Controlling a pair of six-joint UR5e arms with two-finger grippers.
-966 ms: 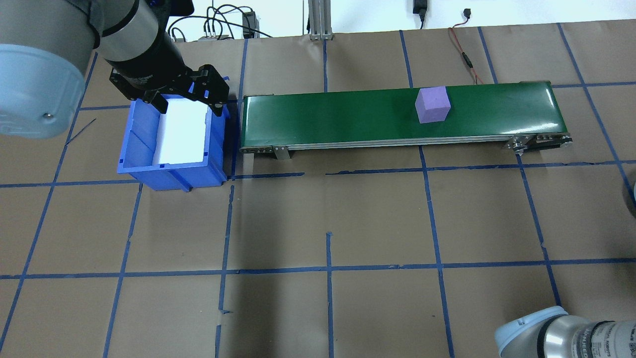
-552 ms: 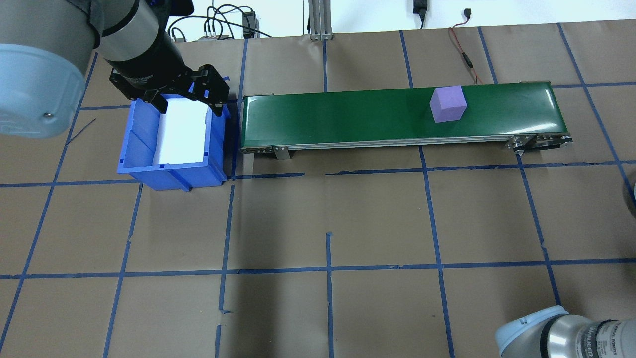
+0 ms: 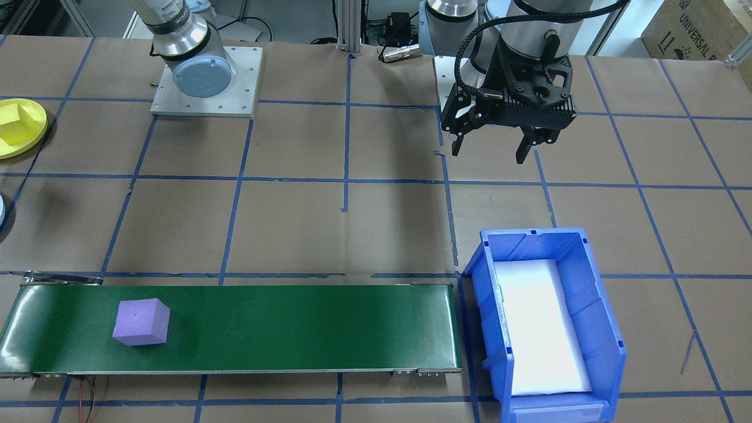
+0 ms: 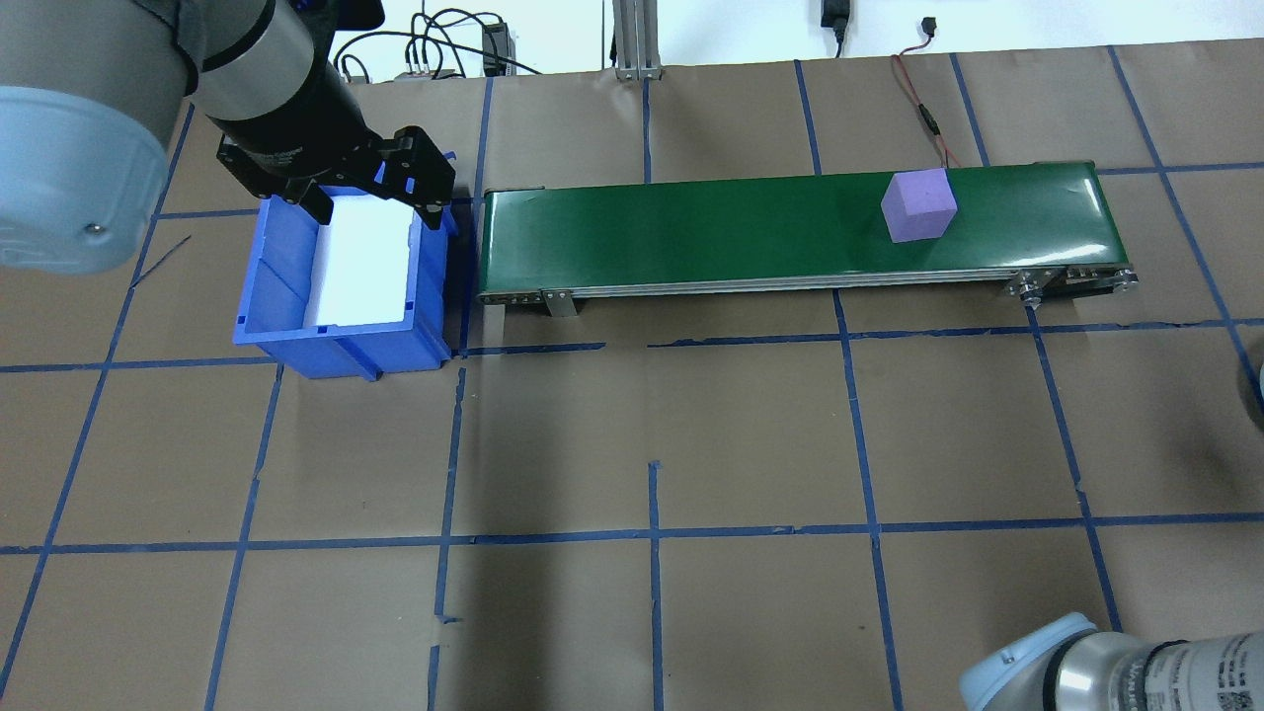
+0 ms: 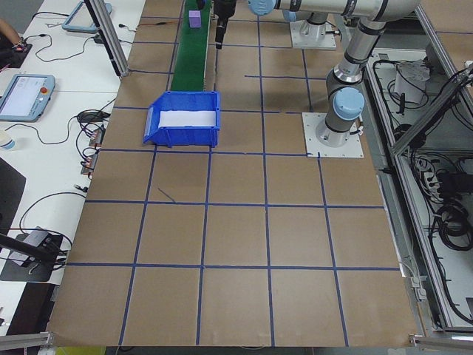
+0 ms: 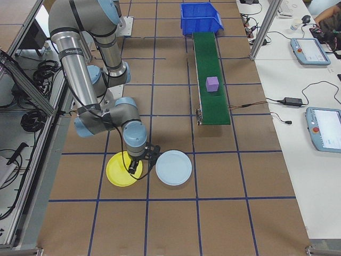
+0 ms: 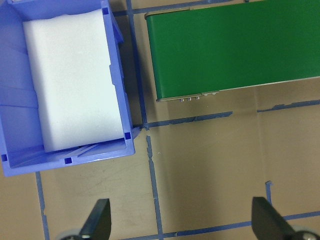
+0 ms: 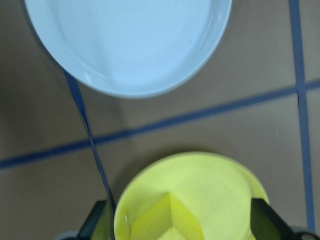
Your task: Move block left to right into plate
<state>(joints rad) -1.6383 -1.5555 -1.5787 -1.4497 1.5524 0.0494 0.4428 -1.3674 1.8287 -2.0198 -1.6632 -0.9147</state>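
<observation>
A purple block (image 4: 918,205) (image 3: 141,322) sits on the green conveyor belt (image 4: 691,227), near its right end in the overhead view. My left gripper (image 4: 377,212) (image 3: 487,154) (image 7: 182,222) hangs open and empty beside the blue bin (image 4: 336,351), far from the block. Off the belt's right end lie a yellow plate (image 6: 114,173) (image 8: 200,170) and a light blue plate (image 6: 173,168) (image 8: 130,40). My right gripper (image 8: 182,222) (image 6: 137,166) hovers open over the yellow plate, its fingers wide on either side of a yellow block (image 8: 170,220) resting there.
The blue bin (image 3: 605,329) holds a white foam pad (image 3: 543,329) and stands at the belt's left end. A red cable (image 4: 923,109) runs behind the belt. Blue tape lines grid the brown table. The light blue plate holds nothing.
The purple block has ridden the belt further toward its right end. My left gripper has stayed put. The right arm's elbow has shifted slightly left in the overhead view.
</observation>
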